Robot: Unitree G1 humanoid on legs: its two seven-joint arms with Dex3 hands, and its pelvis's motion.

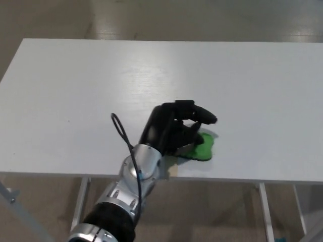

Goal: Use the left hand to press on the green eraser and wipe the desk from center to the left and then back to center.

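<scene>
The green eraser (203,147) lies flat on the white desk (75,91), near the front edge and a little right of the middle. My black left hand (174,128) rests on its left part, fingers curled down over it and pressing it to the surface; only the eraser's right end shows. The silver left forearm (136,174) reaches up from the lower left, with a black cable looping beside it. My right hand does not show in the head view.
A strip of tan tape (172,171) peeks out under the wrist at the desk's front edge. Metal desk legs (266,212) stand below. Beyond and below the desk is tan floor.
</scene>
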